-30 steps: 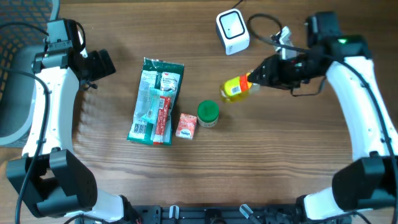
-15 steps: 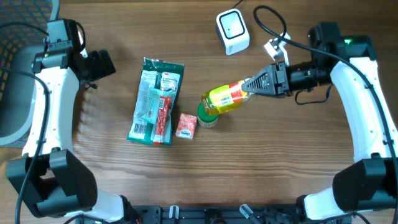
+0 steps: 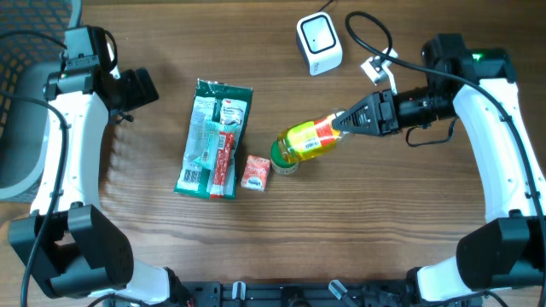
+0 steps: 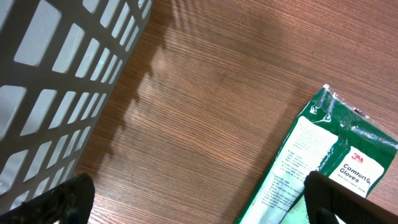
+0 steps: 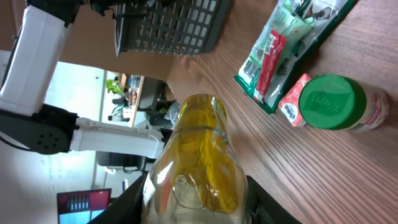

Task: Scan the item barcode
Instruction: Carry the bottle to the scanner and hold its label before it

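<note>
My right claw (image 3: 341, 124) is clamped on the neck end of the yellow bottle (image 3: 307, 139), holding it nearly level in the air over the middle of the tabletop (image 3: 409, 222), its base pointing toward the left edge. From above, the bottle overlaps the green-lidded jar (image 3: 286, 165), and the wrist view shows that jar standing on the wood below and apart from it, beside the small red box (image 3: 255, 172). The scanner (image 3: 319, 41) sits close to the far edge, a little right of the middle, well apart from the bottle. I judge this to be the presenting step, with the scan itself not yet done. I can see a red and white label on the bottle but cannot make out the barcode or which way it faces. The next move calls for swinging the bottle toward the far edge and rolling the wrist until the label meets the scanner's window. The wood between bottle and scanner is bare, so the path is free. The black cable (image 3: 367, 34) loops just right of the scanner near my forearm, and I want to stay clear of it. My left claw (image 3: 141, 87) hangs wide open near the far left corner, beyond the glove packet (image 3: 213, 136), out of the way.
</note>
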You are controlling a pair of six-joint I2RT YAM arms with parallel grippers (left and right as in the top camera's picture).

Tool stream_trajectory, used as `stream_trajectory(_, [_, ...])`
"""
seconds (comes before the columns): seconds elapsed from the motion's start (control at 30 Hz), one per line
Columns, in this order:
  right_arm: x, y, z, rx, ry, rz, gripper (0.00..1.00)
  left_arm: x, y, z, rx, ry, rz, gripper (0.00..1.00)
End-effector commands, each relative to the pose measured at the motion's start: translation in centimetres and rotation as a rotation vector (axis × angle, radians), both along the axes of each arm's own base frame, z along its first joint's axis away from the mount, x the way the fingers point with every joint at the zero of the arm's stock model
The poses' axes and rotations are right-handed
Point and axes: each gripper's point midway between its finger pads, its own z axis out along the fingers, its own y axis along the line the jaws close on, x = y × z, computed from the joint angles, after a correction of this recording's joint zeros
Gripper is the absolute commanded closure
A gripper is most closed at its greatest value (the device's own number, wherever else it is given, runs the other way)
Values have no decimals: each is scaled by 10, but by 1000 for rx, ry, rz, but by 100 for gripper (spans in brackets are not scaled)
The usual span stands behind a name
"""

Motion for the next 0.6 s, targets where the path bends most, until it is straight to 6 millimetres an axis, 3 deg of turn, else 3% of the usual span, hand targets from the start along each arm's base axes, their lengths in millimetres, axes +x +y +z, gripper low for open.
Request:
stream_trajectory(0.0, [6, 2, 13, 40, -85, 7, 82, 2, 0, 4, -6, -13, 2, 0])
stream_trajectory(0.1, [21, -11, -14, -137, -134, -16, 81, 2, 1, 4, -6, -13, 2, 0])
stream_trajectory(0.23, [58, -67, -66, -586, 9, -321, 81, 2, 0, 4, -6, -13, 2, 0])
stream_trajectory(0.3, [66, -87, -75, -703, 17, -406, 82, 2, 0, 4, -6, -13, 2, 0])
stream_trajectory(0.43, [75, -88, -63, -697, -28, -427, 84, 2, 0, 4, -6, -13, 2, 0])
stream_trajectory(0.5, [84, -88, -39, -683, -82, -447, 88, 2, 0, 4, -6, -13, 2, 0])
stream_trajectory(0.57, [92, -95, -4, -719, -155, -493, 89, 2, 0, 4, -6, -13, 2, 0])
